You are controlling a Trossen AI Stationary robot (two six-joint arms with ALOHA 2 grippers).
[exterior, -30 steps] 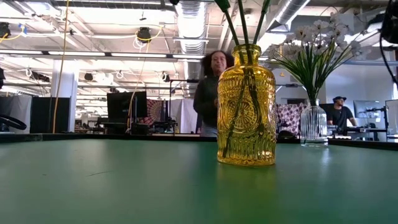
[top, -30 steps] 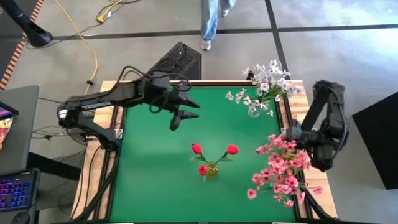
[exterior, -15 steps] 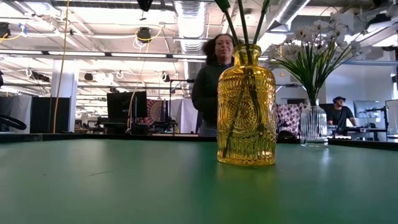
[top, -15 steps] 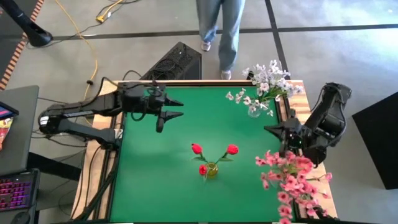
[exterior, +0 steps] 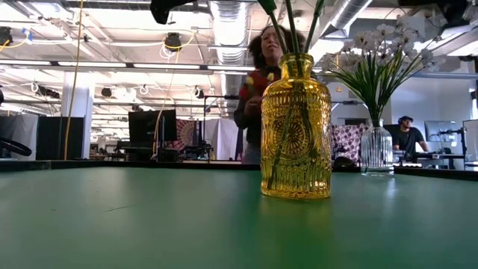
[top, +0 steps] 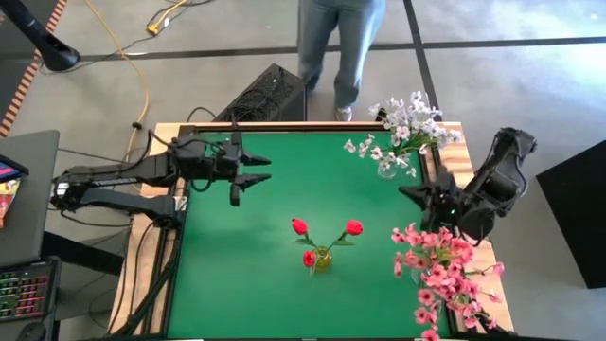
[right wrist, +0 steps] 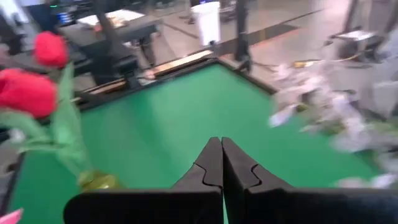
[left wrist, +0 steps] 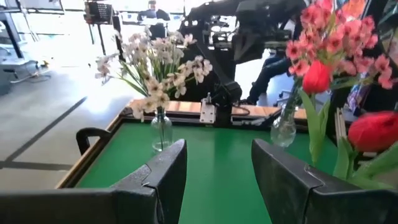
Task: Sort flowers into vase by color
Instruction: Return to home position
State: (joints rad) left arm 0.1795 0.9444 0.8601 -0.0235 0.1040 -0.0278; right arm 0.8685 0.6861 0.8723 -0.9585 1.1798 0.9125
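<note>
— Status?
— I see left gripper (top: 248,180) over the table's (top: 284,284) far left, fingers (left wrist: 163,175) apart; right gripper (right wrist: 221,145) at its right edge, fingers (right wrist: 210,163) together.
— And the rest?
— By colour: red flowers (top: 299,226) in yellow vase (top: 323,258), centre; white flowers (top: 407,118) far right; pink flowers (top: 440,275) near right.

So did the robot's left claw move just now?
Yes. In the high view the left gripper has pulled back toward the left edge of the table, farther from the yellow vase.
</note>
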